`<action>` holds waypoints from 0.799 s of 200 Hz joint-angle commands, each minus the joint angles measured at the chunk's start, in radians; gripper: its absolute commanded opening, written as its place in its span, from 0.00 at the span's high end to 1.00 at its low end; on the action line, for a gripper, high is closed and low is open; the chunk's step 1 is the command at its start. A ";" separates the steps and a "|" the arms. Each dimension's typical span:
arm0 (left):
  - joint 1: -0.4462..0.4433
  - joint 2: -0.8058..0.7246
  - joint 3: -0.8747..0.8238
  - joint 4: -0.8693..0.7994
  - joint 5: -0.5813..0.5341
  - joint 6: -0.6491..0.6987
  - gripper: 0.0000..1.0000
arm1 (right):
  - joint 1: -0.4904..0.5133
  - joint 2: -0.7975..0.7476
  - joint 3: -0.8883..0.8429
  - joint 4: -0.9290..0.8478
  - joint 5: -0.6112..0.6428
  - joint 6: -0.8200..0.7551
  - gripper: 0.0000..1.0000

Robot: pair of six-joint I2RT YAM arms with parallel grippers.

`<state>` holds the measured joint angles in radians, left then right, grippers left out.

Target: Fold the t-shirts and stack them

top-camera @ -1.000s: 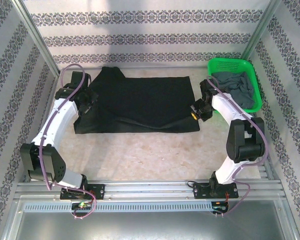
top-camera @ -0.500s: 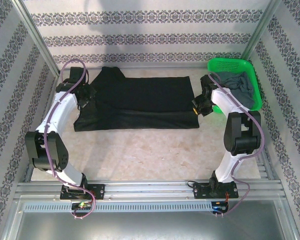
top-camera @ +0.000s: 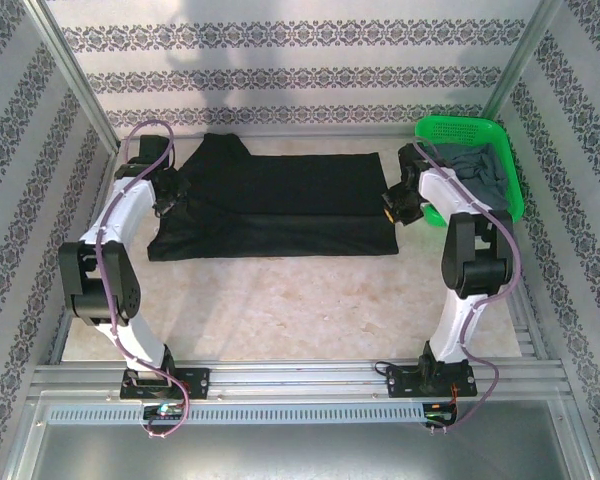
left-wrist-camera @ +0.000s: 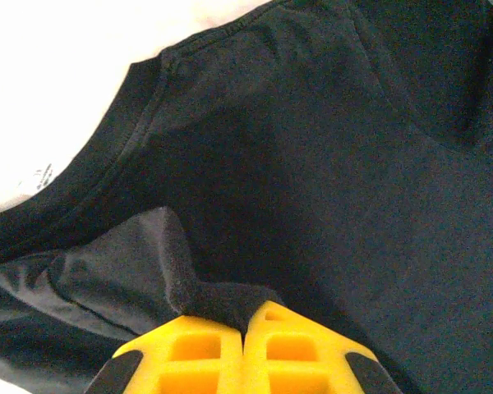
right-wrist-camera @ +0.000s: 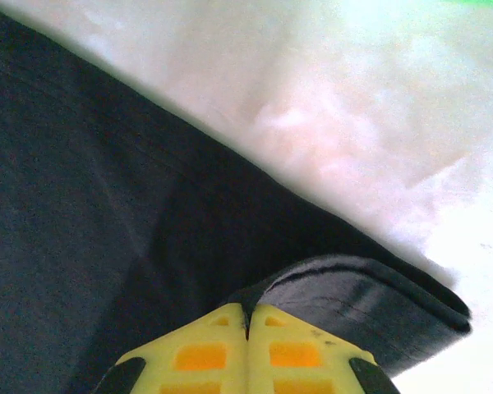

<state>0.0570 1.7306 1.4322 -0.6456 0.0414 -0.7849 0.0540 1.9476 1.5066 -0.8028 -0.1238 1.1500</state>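
The black t-shirt (top-camera: 280, 200) lies spread across the back of the table, with a strip of its near part doubled over. My left gripper (top-camera: 170, 200) is at its left end, shut on a fold of the black cloth (left-wrist-camera: 201, 295) just below the collar (left-wrist-camera: 107, 168). At the shirt's right end my right gripper (top-camera: 391, 212) is shut on the doubled hem (right-wrist-camera: 361, 300). In the wrist views the yellow fingertips of the left gripper (left-wrist-camera: 246, 316) and right gripper (right-wrist-camera: 248, 316) meet, with cloth pinched at the tips. The grey t-shirt (top-camera: 475, 172) lies crumpled in the basket.
The green mesh basket (top-camera: 460, 125) stands at the back right corner, right beside my right arm. Patterned walls close in the back and both sides. Bare pale tabletop (top-camera: 300, 310) stretches between the shirt and the arm bases.
Both grippers have moved toward the back wall, carrying the shirt's pinched ends with them. Both elbows have swung up and back, and the shirt's near edge has shifted slightly back.
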 commanded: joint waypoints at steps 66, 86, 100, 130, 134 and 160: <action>0.053 -0.112 -0.135 0.014 0.025 0.038 0.37 | -0.023 -0.088 -0.045 -0.003 -0.017 -0.216 0.42; 0.096 -0.183 -0.308 0.060 0.090 -0.018 0.41 | -0.006 -0.165 -0.177 0.039 -0.019 -0.236 0.45; 0.127 -0.191 -0.390 0.117 0.135 -0.045 0.48 | 0.011 -0.187 -0.243 0.070 -0.033 -0.244 0.51; 0.149 -0.093 -0.381 0.196 0.198 -0.064 0.57 | 0.039 -0.138 -0.273 0.118 -0.067 -0.247 0.70; 0.149 -0.077 -0.372 0.200 0.197 -0.066 0.58 | 0.043 -0.127 -0.268 0.118 -0.064 -0.249 0.71; 0.154 -0.009 -0.350 0.213 0.150 -0.101 0.61 | 0.054 -0.047 -0.227 0.091 -0.047 -0.253 0.72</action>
<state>0.2043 1.6859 1.0492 -0.5030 0.2047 -0.8383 0.0975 1.8305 1.2480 -0.7086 -0.1768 0.9127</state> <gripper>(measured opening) 0.401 0.282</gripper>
